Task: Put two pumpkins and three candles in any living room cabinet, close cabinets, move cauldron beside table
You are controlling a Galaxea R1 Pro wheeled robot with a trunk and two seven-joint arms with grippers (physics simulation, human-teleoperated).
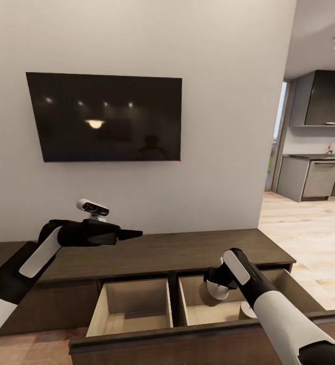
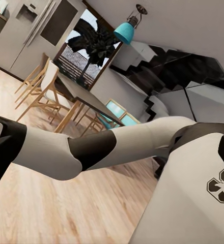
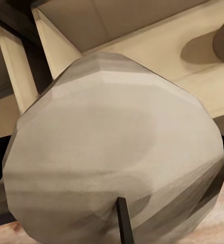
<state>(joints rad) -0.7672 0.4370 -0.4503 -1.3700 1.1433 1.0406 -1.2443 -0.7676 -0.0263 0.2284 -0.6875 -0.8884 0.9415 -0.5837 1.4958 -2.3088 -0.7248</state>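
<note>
**Candle held over the right drawer, ready for release**

The cabinet (image 1: 157,253) stands against the wall under the TV (image 1: 104,117), with both drawers pulled out toward the robot. The right gripper (image 1: 217,290) is lowered into the right drawer (image 1: 198,309) and is closed around a candle (image 3: 117,152), seen close up as a pale faceted cylinder in the right wrist view. A second candle (image 1: 247,310) is already set down in the same drawer, just right of the gripper. The left drawer (image 1: 129,306) is seen bare inside.

The left gripper (image 1: 132,233) is held above the cabinet top at the left; whether it is wide or narrow cannot be told, though nothing is seen in it.

The step in hand is judged to be candle placement. Next, the candle has to be released onto the drawer floor and the arm lifted clear of the drawer front.
</note>
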